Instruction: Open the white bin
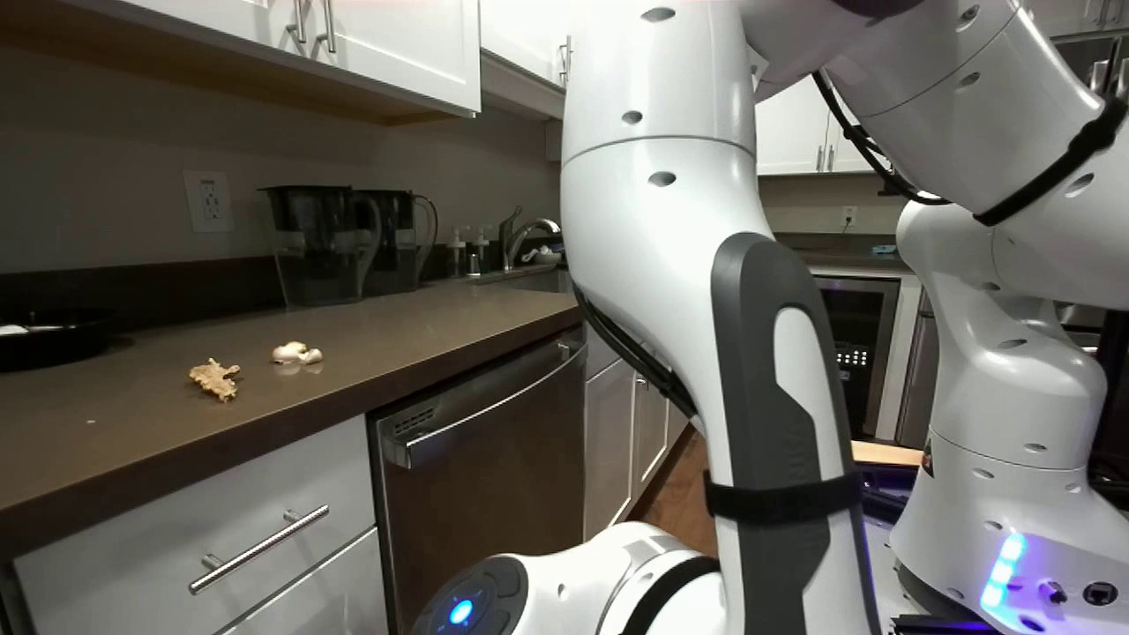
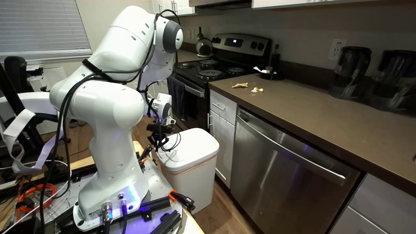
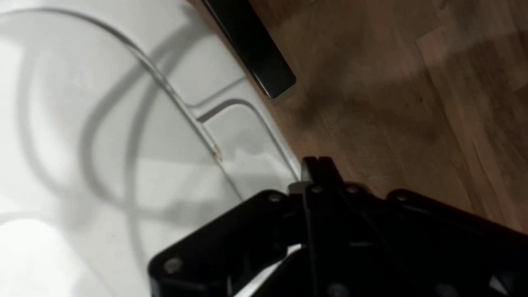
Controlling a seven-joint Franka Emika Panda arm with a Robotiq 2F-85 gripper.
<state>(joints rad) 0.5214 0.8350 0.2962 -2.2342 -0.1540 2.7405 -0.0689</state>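
The white bin (image 2: 194, 182) stands on the floor between my base and the cabinets, with its lid (image 2: 198, 143) down. In the wrist view the lid (image 3: 107, 136) fills the left side, and a recessed tab (image 3: 247, 144) shows at its edge. My gripper (image 3: 317, 160) is shut, its fingertips together with nothing visible between them. In the wrist view the tips appear at the lid's edge beside the tab; whether they touch it I cannot tell. In an exterior view the dark gripper (image 2: 158, 138) is at the lid's near left edge, partly hidden by cables.
A black bar (image 3: 255, 49) lies beside the lid's edge over the wood floor (image 3: 404, 115). Cabinets (image 2: 221, 143), a dishwasher (image 2: 276, 162) and a stove (image 2: 208, 73) stand around the bin. Ginger (image 2: 240, 85) and garlic (image 2: 256, 90) lie on the counter (image 2: 312, 107).
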